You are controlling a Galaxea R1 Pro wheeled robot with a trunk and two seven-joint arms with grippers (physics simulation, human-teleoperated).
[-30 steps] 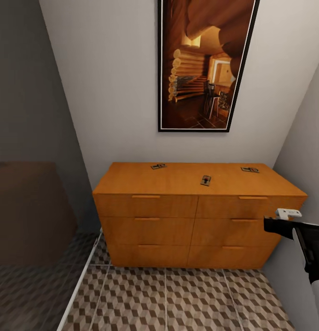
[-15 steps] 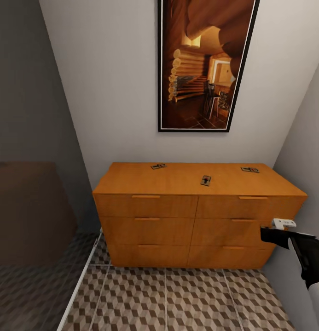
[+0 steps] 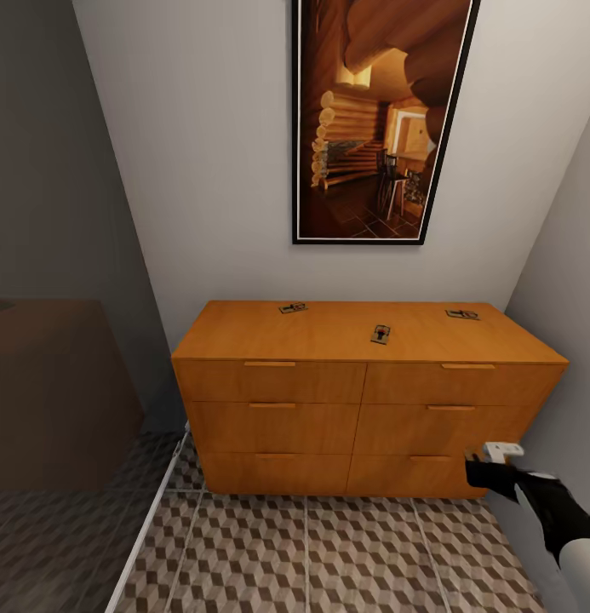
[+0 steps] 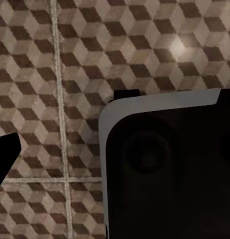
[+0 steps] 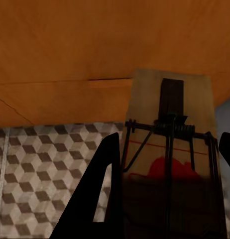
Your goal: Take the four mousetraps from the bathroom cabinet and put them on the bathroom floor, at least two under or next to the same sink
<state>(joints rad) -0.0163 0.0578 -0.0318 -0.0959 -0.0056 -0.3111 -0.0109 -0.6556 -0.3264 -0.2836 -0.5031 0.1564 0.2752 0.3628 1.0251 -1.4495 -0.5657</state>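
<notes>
Right gripper point(image 3: 492, 460): low by the cabinet's bottom right corner, clamped on one mousetrap point(image 5: 170, 164).
Held trap: tan board between the fingers, red mark and wire facing up.
Other mousetraps: three on the cabinet point(image 3: 363, 400) top, well apart point(image 3: 293, 307), point(image 3: 380, 334), point(image 3: 462, 314).
Left gripper: over the bathroom floor point(image 4: 55, 64); its opening cannot be judged.
Wall: framed picture point(image 3: 381, 119) above the cabinet.

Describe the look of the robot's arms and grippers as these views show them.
In the head view the right arm is matte black, changing to a white rounded segment at the picture's lower right corner. The right gripper is black with flat, blade-like fingers, seen as dark silhouettes in its wrist view. The left wrist view shows a rounded black housing edged in light grey. No cables or markings are visible.
</notes>
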